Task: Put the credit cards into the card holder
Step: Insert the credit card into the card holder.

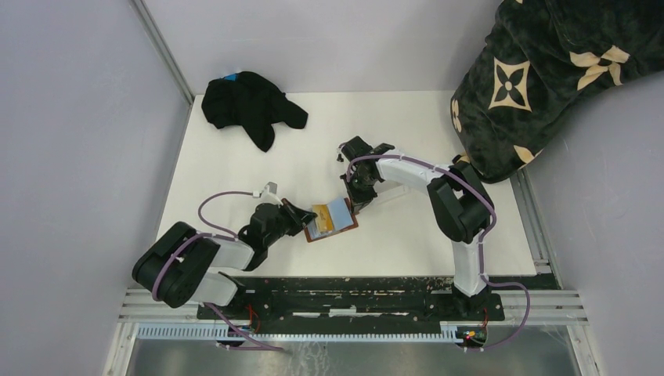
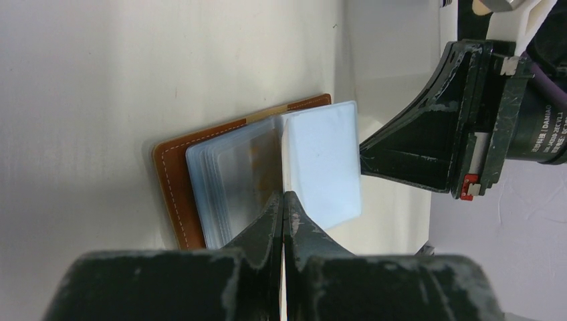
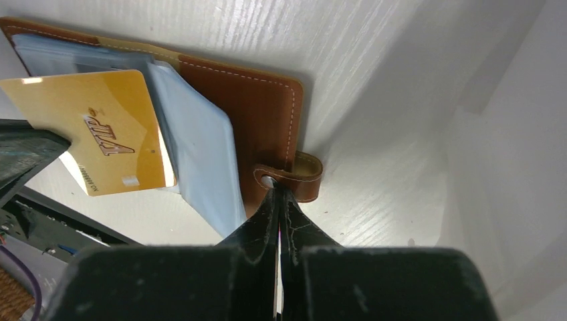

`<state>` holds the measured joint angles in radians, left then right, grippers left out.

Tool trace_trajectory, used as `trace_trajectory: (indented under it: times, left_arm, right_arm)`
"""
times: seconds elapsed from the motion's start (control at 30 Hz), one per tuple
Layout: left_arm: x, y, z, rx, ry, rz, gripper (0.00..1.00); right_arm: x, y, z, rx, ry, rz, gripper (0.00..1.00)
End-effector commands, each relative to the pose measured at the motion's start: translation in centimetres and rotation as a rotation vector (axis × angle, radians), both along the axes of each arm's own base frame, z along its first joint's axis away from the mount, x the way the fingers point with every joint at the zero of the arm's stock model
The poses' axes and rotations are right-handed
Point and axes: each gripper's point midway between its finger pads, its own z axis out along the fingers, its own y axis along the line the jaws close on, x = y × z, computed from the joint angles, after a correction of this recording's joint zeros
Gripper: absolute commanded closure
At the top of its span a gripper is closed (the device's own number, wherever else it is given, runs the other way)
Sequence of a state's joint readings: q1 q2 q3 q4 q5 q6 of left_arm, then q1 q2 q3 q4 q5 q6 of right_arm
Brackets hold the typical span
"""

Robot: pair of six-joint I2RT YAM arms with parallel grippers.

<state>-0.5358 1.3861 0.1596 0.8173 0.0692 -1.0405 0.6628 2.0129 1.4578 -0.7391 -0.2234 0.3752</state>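
Note:
The card holder, a brown leather wallet, lies open on the white table, its clear sleeves fanned out. It shows in the left wrist view and in the right wrist view. My left gripper is shut on a yellow-orange credit card, held over the sleeves. In the left wrist view the card is edge-on between the shut jaws. My right gripper is shut, its tips against the wallet's snap tab. Other cards are not in view.
A black cloth lies at the back left. A dark patterned blanket overhangs the back right corner. A clear tray sits under the right arm. A metal rail runs along the near edge.

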Motion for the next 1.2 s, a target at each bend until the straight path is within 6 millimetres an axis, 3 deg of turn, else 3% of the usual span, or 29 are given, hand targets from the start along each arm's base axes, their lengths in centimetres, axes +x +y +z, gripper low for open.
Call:
trace_trajectory:
  times: [0.0,0.17,0.37,0.63,0.83,1.17]
  left_arm:
    - [1.9,-0.9,2.4,-0.064,-0.063,0.043,0.97]
    - [2.2,-1.1,2.3,-0.056,-0.065,0.049,0.97]
    - [2.1,-0.9,1.8,-0.043,-0.055,0.067,0.97]
    - [2.4,-1.5,2.0,-0.06,-0.057,0.063,0.97]
    - [2.4,-1.7,2.2,-0.072,-0.057,0.064,0.97]
    - [2.3,-1.8,1.8,-0.07,-0.045,0.063,0.97]
  right_arm:
    - [0.7,-0.5,-0.3,-0.039,-0.028,0.011,0.99]
    - [1.5,-1.6,0.0,-0.097,-0.077,-0.007,0.99]
    - [3.9,-2.0,4.6,-0.095,-0.231,-0.042,0.99]
    - [4.0,-0.5,7.9,-0.045,-0.291,-0.024,0.99]
    - [3.1,1.1,7.8,-0.012,-0.269,0.025,0.99]
    - [1.4,3.1,5.6,-0.031,-0.221,0.105,0.99]
